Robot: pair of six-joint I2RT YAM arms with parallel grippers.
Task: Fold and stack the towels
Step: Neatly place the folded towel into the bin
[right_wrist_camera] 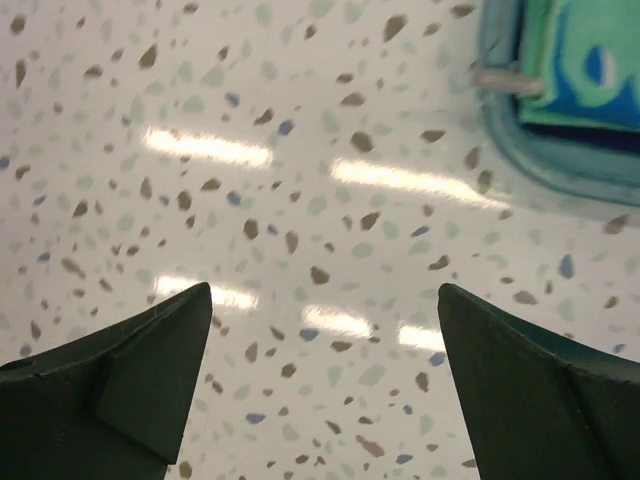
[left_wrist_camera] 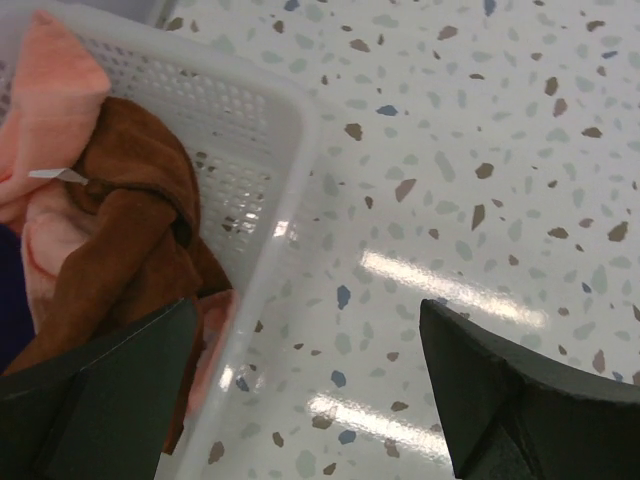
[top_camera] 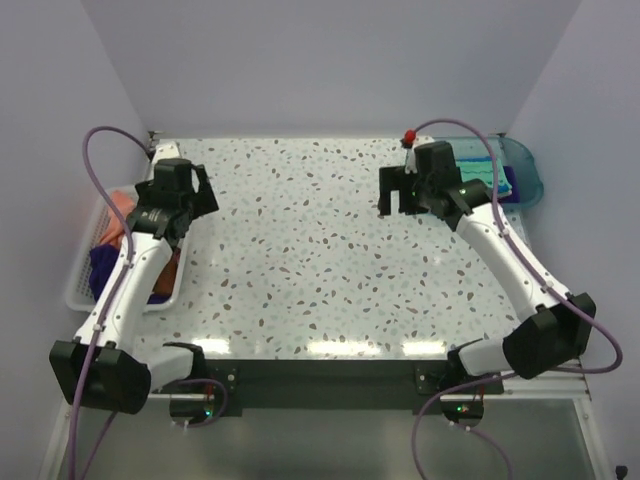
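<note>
A white mesh basket (top_camera: 75, 285) at the table's left edge holds crumpled towels: a pink one (left_wrist_camera: 55, 90), a brown one (left_wrist_camera: 130, 230) and a dark purple one (top_camera: 105, 265). My left gripper (left_wrist_camera: 308, 305) hangs open over the basket's right rim (left_wrist_camera: 290, 150), holding nothing. At the far right stands a teal bin (top_camera: 530, 170) with a folded green-blue towel (right_wrist_camera: 585, 60) inside. My right gripper (right_wrist_camera: 323, 287) is open and empty over bare tabletop, just left of the bin's rim (right_wrist_camera: 520, 150). From above, the left gripper (top_camera: 203, 190) and the right gripper (top_camera: 393, 195) are far apart.
A speckled terrazzo tabletop (top_camera: 300, 250) stretches between the arms. A small red object (top_camera: 408, 137) sits on the right arm's wrist. Purple cables loop from both arms. White walls close in the back and sides.
</note>
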